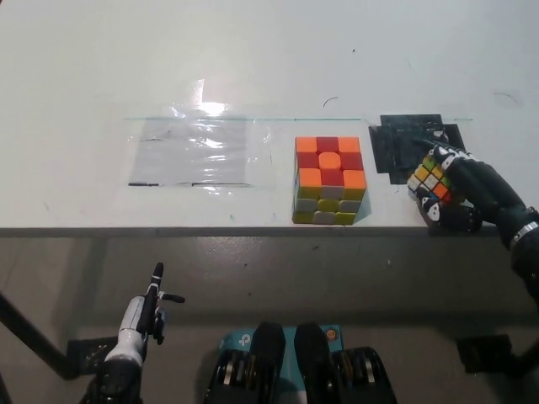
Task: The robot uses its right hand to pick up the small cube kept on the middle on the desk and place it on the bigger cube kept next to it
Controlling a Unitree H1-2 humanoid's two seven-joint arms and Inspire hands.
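Black right hand (465,195) clasped around the small cube (429,179), tilted, at 3 o'clock of the bigger cube (329,180) on the desk (269,67). White left hand (137,324) low at 7 o'clock, grip unclear.

No text, label, brand, number or sign could be read on the cubes or on the counter (253,50).

Right hand (463,189) clasps something; left hand (139,324) hangs low.
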